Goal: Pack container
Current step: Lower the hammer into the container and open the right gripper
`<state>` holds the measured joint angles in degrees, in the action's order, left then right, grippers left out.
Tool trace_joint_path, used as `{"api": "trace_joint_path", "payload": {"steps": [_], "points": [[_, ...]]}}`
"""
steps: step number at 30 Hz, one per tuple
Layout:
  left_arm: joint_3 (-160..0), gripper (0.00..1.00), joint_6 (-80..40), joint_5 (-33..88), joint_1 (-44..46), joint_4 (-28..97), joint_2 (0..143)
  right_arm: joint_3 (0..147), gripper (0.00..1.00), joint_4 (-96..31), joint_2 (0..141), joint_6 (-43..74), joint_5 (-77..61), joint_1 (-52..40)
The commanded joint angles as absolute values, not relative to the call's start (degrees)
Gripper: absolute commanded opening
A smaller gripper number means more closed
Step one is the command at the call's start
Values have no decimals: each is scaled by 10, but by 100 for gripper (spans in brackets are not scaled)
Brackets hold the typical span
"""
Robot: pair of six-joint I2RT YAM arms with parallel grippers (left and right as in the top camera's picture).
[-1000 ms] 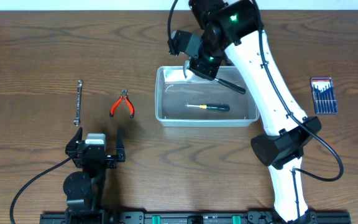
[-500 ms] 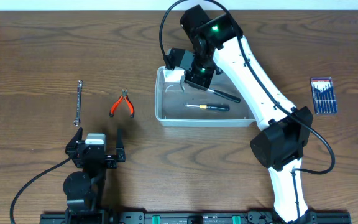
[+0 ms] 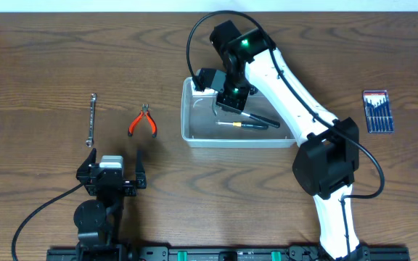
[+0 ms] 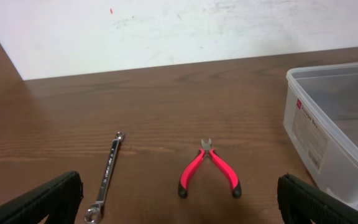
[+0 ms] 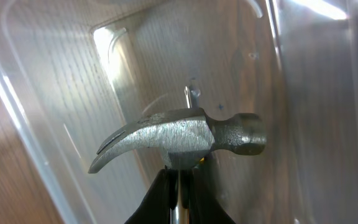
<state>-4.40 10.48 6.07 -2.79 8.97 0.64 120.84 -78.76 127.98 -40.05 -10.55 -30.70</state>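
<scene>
Container [image 3: 242, 143] lies directly beneath the right tool [image 5: 179, 179], which clamps a hammer [image 5: 179, 134] still above it, handle roughly along its long axis.

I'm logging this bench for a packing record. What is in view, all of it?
container: 1, clear, table centre
hammer: 1, steel head, above container, held
screwdriver: 1, black and yellow, lying in container
pliers: 1, red handles, left of container
wrench: 1, silver, left of pliers
screwdriver set: 1 pack, blue, far right
table: 1, brown wood
left gripper: open, near front edge
right gripper: shut on hammer
</scene>
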Motion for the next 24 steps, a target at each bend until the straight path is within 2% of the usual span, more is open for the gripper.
{"api": "trace_joint_path", "payload": {"steps": [1,11,24], "points": [[-29,98,100,69,-27,95,6,1189,1,-775,1264,-407,-114,-314],[-29,98,100,68,-27,95,6,1105,1,-690,1264,-387,-114,-312],[-29,98,100,68,-27,95,6,1063,6,-659,1267,-377,-114,-310]]}}
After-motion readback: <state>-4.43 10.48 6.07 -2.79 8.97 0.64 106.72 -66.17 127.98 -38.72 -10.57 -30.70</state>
